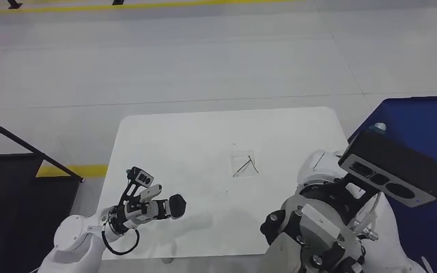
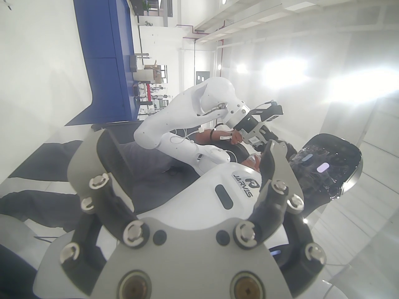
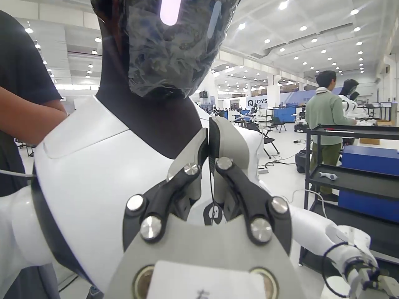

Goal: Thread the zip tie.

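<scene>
A thin black zip tie [image 1: 246, 166] lies bent in a V inside a faint square outline at the middle right of the white table [image 1: 177, 143]. My left gripper [image 1: 178, 205] hangs over the table's front left, well apart from the tie. Its jaws stand open with nothing between them [image 2: 187, 144], turned toward the robot's chest. My right gripper [image 3: 209, 144] is raised in front of the chest, away from the table, fingers shut. A thin dark strand shows in the slit between them; I cannot tell what it is. A person's hand [image 2: 234, 136] rests at the right gripper [image 2: 265, 143].
A blue cabinet [image 1: 410, 123] stands off the table's right side. A black shelf cart stands off its left edge.
</scene>
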Motion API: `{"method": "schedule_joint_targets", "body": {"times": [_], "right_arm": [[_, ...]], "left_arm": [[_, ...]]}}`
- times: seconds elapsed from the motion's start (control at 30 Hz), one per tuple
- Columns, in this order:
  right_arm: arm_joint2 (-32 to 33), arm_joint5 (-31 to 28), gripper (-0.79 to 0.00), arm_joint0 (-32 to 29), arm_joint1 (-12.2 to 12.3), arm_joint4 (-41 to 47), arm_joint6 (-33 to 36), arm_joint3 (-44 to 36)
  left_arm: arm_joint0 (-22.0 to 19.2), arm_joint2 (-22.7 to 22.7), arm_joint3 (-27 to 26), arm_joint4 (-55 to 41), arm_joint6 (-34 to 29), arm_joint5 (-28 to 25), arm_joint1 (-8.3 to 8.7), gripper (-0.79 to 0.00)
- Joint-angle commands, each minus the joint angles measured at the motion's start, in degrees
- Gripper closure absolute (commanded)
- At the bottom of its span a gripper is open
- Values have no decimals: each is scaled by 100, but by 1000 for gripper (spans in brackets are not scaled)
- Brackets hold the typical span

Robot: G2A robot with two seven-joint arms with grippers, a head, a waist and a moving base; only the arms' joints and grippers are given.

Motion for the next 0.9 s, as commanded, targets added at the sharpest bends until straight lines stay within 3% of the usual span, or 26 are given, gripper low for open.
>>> {"method": "schedule_joint_targets", "body": {"times": [0.0,0.13,0.33,0.47,0.57,0.77,0.87], "right_arm": [[288,-120,0,148,-3,-487,-59,-18],[1134,-746,0,524,-19,-2148,-267,-192],[1308,-961,0,485,-41,-3399,-583,-342],[991,-756,0,371,-42,-3025,-886,-248],[513,-420,0,293,-42,-1830,-1137,-307],[-1,429,0,-13,11,9,-785,-494],[393,763,0,-132,65,-432,-588,-219]], "left_arm": [[0,0,0,0,0,0,0,-785],[0,0,0,0,0,0,0,-785],[0,0,0,0,0,0,0,-785],[0,0,0,0,0,0,0,-785],[0,0,0,0,0,0,0,-785],[0,0,0,0,0,0,0,-785],[0,0,0,0,0,0,0,-785]]}}
